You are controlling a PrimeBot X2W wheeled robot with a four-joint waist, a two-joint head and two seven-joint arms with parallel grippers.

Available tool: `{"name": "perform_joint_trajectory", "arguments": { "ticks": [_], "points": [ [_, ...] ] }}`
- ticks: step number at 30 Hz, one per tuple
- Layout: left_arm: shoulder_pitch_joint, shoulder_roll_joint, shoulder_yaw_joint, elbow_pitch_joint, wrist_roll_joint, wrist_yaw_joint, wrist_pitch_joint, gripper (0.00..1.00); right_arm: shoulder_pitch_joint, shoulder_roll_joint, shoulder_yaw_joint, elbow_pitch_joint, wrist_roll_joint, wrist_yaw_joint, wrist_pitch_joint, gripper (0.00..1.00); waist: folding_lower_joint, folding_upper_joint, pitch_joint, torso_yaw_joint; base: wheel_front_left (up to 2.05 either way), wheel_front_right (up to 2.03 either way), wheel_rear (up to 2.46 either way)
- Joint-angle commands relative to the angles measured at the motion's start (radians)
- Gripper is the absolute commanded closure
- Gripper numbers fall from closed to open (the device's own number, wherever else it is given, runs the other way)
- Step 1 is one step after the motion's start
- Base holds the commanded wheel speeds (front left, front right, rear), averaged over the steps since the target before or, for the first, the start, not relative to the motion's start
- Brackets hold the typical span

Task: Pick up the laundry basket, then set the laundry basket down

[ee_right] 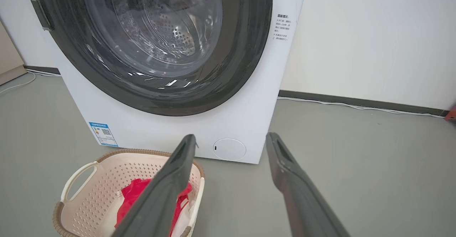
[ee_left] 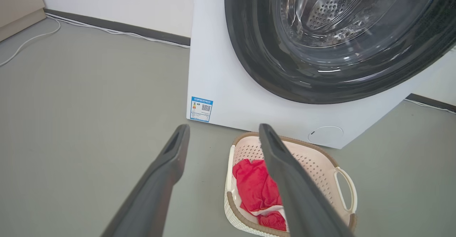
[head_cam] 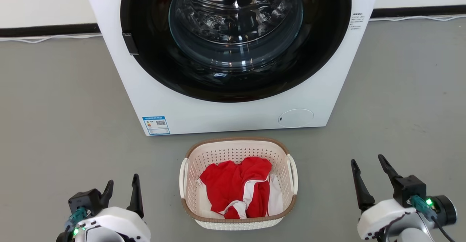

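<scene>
The left hand (head_cam: 122, 183) hung released and empty, apart from the laundry basket (head_cam: 233, 151). The basket sat on the grey floor (head_cam: 65, 125) just before the washer (head_cam: 218, 114), holding a red garment (head_cam: 236, 182). The right hand (head_cam: 367, 161) was likewise spread, empty.

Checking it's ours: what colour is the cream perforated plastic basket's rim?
The rim is brown, woven-look; clearest in the head view.

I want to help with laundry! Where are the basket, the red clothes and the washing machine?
laundry basket (head_cam: 236, 151), head view, far perforated wall.
red clothes (head_cam: 233, 180), head view, middle of the red fabric.
washing machine (head_cam: 225, 116), head view, white front below the door.
</scene>
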Motion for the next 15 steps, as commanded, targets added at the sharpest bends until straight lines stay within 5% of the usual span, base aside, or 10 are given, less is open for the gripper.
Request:
{"name": "perform_joint_trajectory", "arguments": {
  "ticks": [1, 14, 15],
  "points": [
    [-0.003, 0.016, 0.041, -0.040, 0.022, -0.005, -0.011, 0.00, 0.008, 0.002, 0.008, -0.041, -0.009, 0.006, -0.014, 0.00, 0.0000, -0.0001, -0.006, -0.006, 0.00, 0.00, 0.00],
    [0.069, -0.003, 0.112, -0.109, 0.080, 0.009, -0.011, 0.00, 0.055, 0.020, -0.024, -0.086, -0.025, 0.006, -0.014, 0.00, 0.0000, -0.0001, -0.022, -0.011, 0.00, 0.00, 0.00],
    [0.087, -0.019, 0.078, -0.086, 0.073, 0.005, 0.000, 1.00, 0.059, 0.024, -0.046, -0.058, -0.020, 0.000, 0.000, 1.00, 0.0000, -0.0001, -0.022, -0.011, 0.00, 0.00, 0.00]
  ]
}}
